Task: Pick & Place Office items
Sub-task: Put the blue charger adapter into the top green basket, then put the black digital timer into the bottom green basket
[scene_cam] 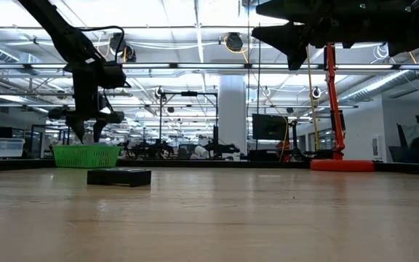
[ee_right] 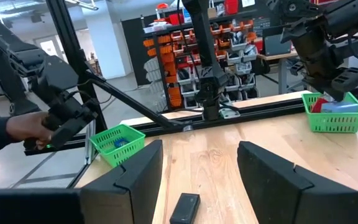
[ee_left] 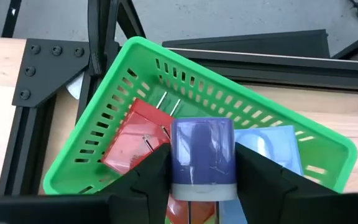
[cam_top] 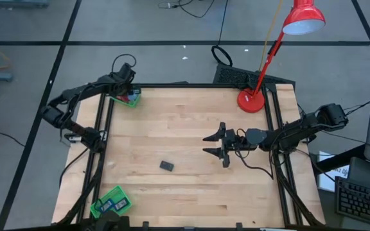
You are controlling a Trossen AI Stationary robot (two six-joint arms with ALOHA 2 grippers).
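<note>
A green tray (cam_top: 126, 99) stands at the table's far left corner and holds a red block (ee_left: 132, 140) and a light-blue block (ee_left: 272, 143). My left gripper (ee_left: 202, 177) hangs just over it, shut on a blue stick (ee_left: 202, 149). A black rectangle (cam_top: 166, 165) lies flat on the wood near the table's middle. My right gripper (cam_top: 214, 145) hovers open above the table right of the middle, pointing level toward the left edge, nothing between its fingers (ee_right: 135, 174). The black rectangle (ee_right: 185, 208) lies below and ahead of it. My left gripper pinches the blue stick by its two long sides (ee_left: 178, 163) between the two fingers. The fingers slant down from above, and the stick lies along them, its pale end (ee_left: 204, 190) toward the wrist. The stick sits over the tray's blocks; whether it touches them I cannot tell.
A second green tray (cam_top: 111, 204) with small items stands at the near left corner. A red desk lamp (cam_top: 251, 101) has its base on the far right corner. A person's hand (ee_right: 17, 129) shows beyond the table's edge. Bare wood lies around the black rectangle.
</note>
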